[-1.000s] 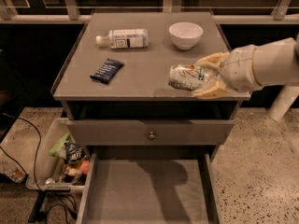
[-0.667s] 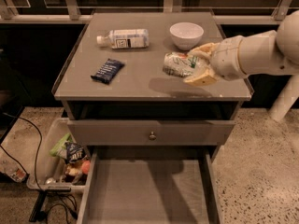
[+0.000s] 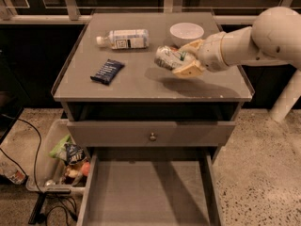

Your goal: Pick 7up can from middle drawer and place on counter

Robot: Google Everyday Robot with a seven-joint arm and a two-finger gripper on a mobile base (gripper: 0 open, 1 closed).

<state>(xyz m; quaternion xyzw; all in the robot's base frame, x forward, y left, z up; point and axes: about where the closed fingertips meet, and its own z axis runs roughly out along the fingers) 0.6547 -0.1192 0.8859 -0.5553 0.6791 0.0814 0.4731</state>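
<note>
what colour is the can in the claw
The 7up can is silvery-white with green print, seen in the camera view; the claw holds it above the counter.

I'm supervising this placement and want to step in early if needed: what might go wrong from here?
1. The hand grips the 7up can on its side above the counter. Released like that, it may roll, possibly off the front edge toward the open middle drawer.
2. The white bowl sits just behind the hand, so a rearward drift may knock it.
</note>
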